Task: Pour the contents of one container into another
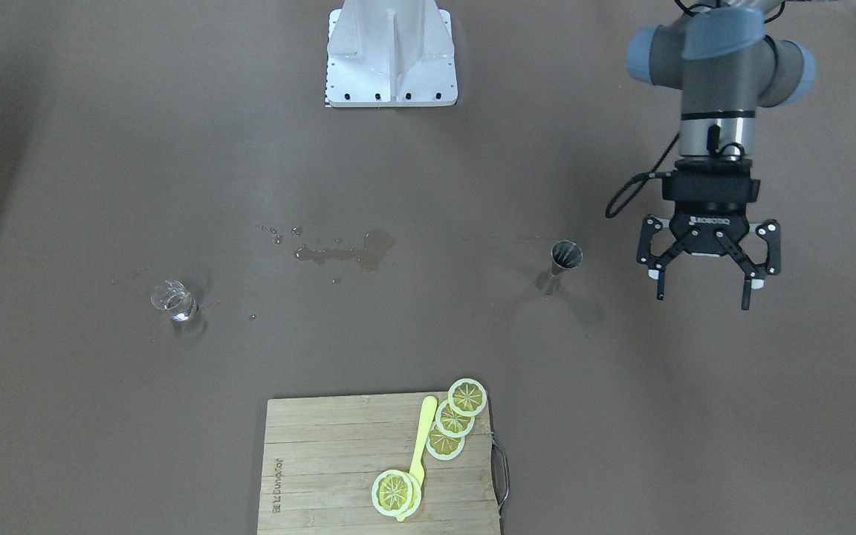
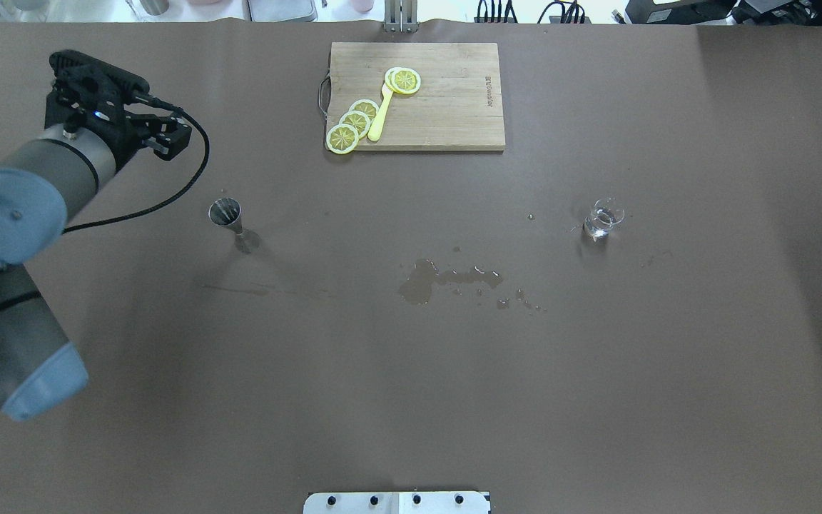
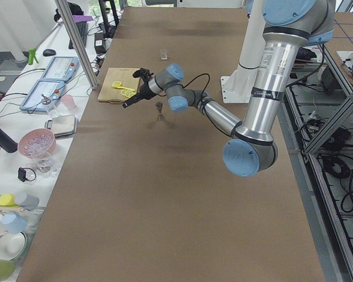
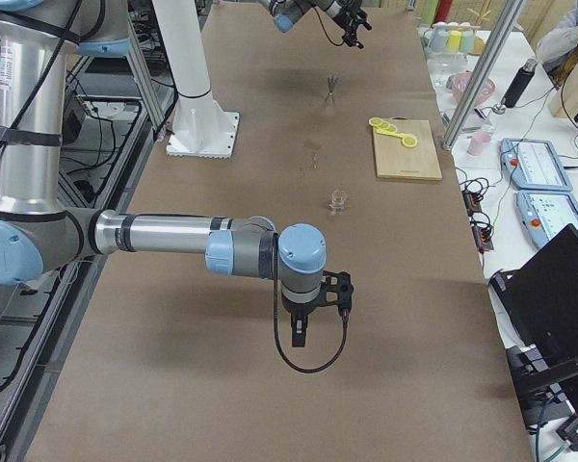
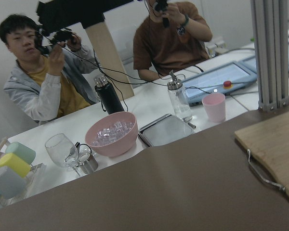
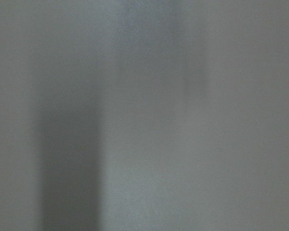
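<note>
The steel jigger (image 1: 562,265) stands upright on the brown table, left of centre in the overhead view (image 2: 229,218). My left gripper (image 1: 703,296) hangs above the table beside it, apart from it, open and holding nothing. The clear glass tumbler (image 1: 174,301) stands alone on the other side of the table (image 2: 602,218), with no gripper near it. My right gripper (image 4: 303,335) shows only in the exterior right view, low over the table and well short of the tumbler (image 4: 339,200); I cannot tell whether it is open or shut. The right wrist view is a grey blur.
A wet spill (image 1: 354,251) with scattered drops lies between the jigger and the tumbler. A bamboo cutting board (image 1: 316,461) holds lemon slices (image 1: 455,420) and a yellow utensil (image 1: 420,446). The white robot base (image 1: 391,56) is midway along one side of the table. Operators sit beyond the table's edge.
</note>
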Available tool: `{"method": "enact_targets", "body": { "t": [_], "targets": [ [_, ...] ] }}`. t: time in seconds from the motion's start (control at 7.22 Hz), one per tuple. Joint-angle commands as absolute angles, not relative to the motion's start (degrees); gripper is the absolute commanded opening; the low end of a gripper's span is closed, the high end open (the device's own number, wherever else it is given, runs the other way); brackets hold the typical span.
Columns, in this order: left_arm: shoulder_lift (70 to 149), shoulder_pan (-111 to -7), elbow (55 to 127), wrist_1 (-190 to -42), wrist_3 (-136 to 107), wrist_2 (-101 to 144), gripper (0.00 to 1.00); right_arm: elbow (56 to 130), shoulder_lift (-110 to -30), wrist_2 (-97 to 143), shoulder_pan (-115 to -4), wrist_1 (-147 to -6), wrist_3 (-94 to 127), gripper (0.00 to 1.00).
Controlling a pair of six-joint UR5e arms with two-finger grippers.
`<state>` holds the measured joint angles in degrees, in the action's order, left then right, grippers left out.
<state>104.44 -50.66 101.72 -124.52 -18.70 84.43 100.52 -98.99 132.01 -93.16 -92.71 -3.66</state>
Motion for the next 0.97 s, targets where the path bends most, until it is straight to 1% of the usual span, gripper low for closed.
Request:
{"method": "enact_targets", "body": {
  "t": [0.0, 0.14, 0.28, 0.42, 0.55, 0.69, 0.83],
  "targets": [
    [105.64, -61.66, 91.36, -124.98, -11.16, 107.48, 0.99, 100.55, -98.96, 132.01, -93.16, -92.72, -3.6, 1.0],
    [105.56, -65.27, 87.49, -122.81, -11.16, 116.89, 0.99, 100.55, -98.96, 132.01, -93.16, -92.72, -3.52, 1.0],
    [105.47, -67.48, 85.62, -118.78, -11.08, 122.55, 0.99, 100.46, -98.96, 132.01, -93.16, -92.72, -3.52, 1.0],
    [105.47, -70.72, 84.3, -111.34, -11.07, 127.48, 0.99, 100.46, -98.96, 132.01, -93.16, -92.72, -3.52, 1.0],
    [105.47, -74.84, 84.29, -103.09, -11.07, 134.49, 0.99, 100.37, -98.96, 132.01, -93.16, -92.72, -3.6, 1.0],
    [104.6, -77.14, 84.9, -101.36, -10.99, 136.3, 0.99, 100.37, -98.96, 132.01, -93.16, -92.72, -3.52, 1.0],
    [98.41, -81.34, 85.16, -101.16, -10.99, 140.15, 0.99, 100.37, -98.96, 132.01, -93.16, -92.72, -3.52, 1.0]
  ]
}}
